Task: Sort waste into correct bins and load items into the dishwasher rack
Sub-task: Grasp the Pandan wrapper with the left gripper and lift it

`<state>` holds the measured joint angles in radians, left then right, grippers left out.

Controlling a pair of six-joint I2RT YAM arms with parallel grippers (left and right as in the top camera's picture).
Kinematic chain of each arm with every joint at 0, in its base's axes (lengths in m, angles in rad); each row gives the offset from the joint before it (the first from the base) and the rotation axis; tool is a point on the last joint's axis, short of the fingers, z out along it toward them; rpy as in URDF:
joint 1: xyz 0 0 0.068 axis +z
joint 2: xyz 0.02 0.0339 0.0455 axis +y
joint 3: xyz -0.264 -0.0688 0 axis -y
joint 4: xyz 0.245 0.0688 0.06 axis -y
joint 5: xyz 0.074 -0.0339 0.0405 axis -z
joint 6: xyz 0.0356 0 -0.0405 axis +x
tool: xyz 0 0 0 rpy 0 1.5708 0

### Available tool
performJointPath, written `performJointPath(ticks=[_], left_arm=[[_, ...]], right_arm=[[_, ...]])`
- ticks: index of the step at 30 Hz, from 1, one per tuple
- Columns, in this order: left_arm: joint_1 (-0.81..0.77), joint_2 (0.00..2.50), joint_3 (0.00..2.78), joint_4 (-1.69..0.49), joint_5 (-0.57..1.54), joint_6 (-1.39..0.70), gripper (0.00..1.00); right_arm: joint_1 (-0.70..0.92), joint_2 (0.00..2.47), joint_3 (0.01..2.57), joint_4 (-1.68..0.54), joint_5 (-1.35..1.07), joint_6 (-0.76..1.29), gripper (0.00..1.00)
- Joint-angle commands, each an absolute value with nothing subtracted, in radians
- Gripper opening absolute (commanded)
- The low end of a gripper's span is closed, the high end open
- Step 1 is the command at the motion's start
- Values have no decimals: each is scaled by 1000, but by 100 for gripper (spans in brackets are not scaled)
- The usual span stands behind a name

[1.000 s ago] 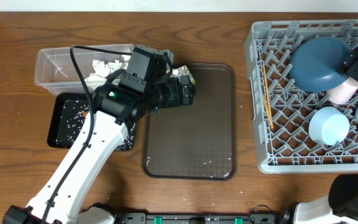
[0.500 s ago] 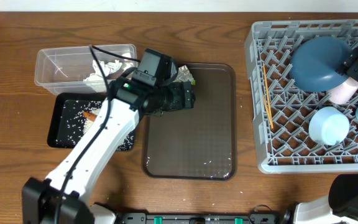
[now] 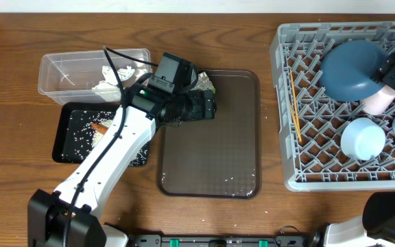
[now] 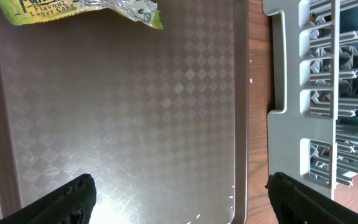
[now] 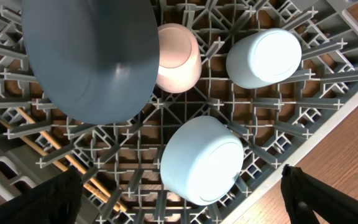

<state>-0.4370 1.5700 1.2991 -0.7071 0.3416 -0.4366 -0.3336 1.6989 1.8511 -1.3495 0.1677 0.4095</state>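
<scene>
- Left gripper, apart and empty, is hovering short of the wrapper.
- Next is likely calling for reaching in, pinching it, and binning it in the tub.

Serving tray mostly bare, open from right and near side; wrapper at far-left corner, left arm overhanging left rim.

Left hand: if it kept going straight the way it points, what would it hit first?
The left hand would likely meet the bare brown tray, just short of the wrapper; depth is unclear.
</scene>
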Motion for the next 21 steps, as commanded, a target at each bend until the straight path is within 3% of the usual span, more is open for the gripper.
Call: performJointPath(ticks=[1,21], left_arm=[[-438,1578,1296,-708,347,-412,91],[-439,1581,1272,-690,278,-412,90]], right_arm=[[-340,1708,1849,-1351,168,414,99],[-340,1708,1849,-1351,168,414,99]])
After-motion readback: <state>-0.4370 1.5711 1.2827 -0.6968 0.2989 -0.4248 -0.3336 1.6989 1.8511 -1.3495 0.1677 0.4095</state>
